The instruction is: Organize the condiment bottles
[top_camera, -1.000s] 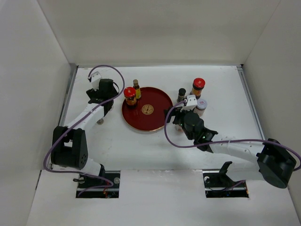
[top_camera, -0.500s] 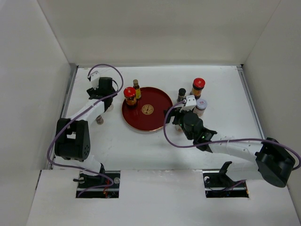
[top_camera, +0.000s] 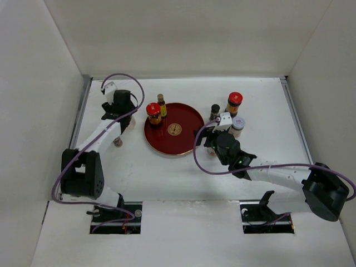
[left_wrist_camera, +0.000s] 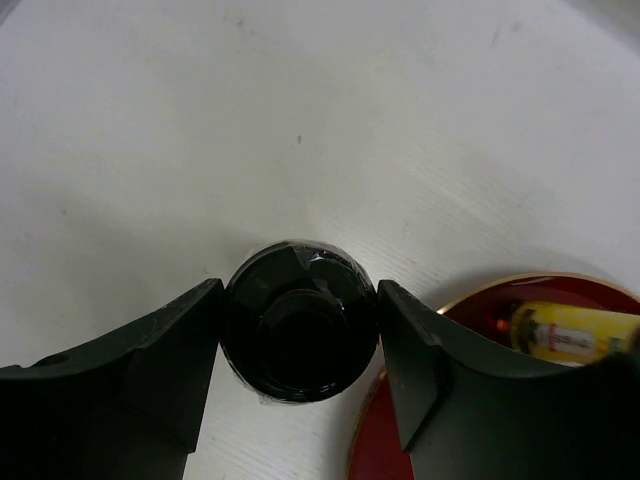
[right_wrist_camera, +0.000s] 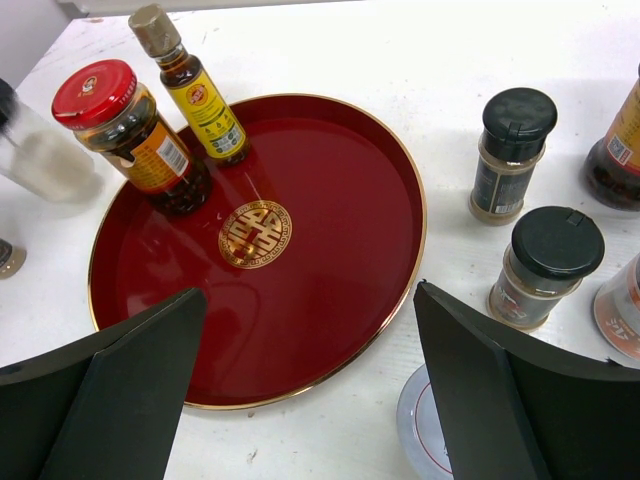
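Observation:
My left gripper is shut on a black-capped bottle, just left of the round red tray. That bottle shows pale-bodied in the right wrist view. On the tray stand a red-capped amber jar and a slim yellow-labelled bottle. Right of the tray stand two black-capped bottles, a second red-capped jar and a white-lidded jar. My right gripper is open and empty over the tray's near right rim.
A small grey round object lies on the table left of the tray, near the left arm. A white round lid with a red ring sits under my right finger. White walls enclose the table on three sides.
The left wrist has shifted slightly left and toward the back with the bottle between its fingers. The right arm has barely moved.

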Available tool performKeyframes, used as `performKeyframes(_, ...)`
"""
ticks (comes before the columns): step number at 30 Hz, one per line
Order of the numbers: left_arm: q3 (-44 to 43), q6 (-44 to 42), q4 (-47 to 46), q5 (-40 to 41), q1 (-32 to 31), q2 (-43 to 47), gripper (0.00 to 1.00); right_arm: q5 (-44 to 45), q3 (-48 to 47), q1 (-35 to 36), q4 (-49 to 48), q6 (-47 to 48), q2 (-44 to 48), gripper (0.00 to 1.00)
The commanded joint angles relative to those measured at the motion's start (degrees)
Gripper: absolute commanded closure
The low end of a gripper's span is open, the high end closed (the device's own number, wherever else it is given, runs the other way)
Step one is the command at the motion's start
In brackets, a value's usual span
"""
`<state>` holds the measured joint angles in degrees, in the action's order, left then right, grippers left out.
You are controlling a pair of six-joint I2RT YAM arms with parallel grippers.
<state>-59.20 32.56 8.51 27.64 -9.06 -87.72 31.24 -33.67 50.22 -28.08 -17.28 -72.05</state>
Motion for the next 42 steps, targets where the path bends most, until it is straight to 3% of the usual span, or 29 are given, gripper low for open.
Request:
performKeyframes(1, -2.23, 0.06, -5.35, -0.39, -2.14, 11.59, 0.64, -0.31, -2.01, 0.28, -3.13, 0.67, -0.37, 0.08)
performKeyframes(9, 0.22, -2.05, -3.15, 1.45, -9.43, 22.76, 0.64, -0.22, -1.93, 0.28, -3.04, 0.67, 0.07, 0.08)
performKeyframes(17, 7.16, -5.75, -1.31, 9.71, -17.43, 29.71, 0.64, -0.31, -1.92, 0.28, -3.04, 0.75, -0.02, 0.08)
performKeyframes(24, 12.44, -4.61, -6.57, 9.1, -22.27, 25.59, 0.64, -0.31, -2.01, 0.28, -3.13, 0.75, -0.46, 0.08)
performKeyframes(30, 11.83, -4.52, -9.65, 8.05, -24.2, 20.49, 0.64, -0.39, -2.45, 0.28, -3.13, 0.75, -1.69, 0.08)
performKeyframes(42, 12.18, -5.49, -16.69, 5.5, -23.59, 10.83, 0.62, -0.39, -2.45, 0.36, -3.21, 0.75, -1.69, 0.08)
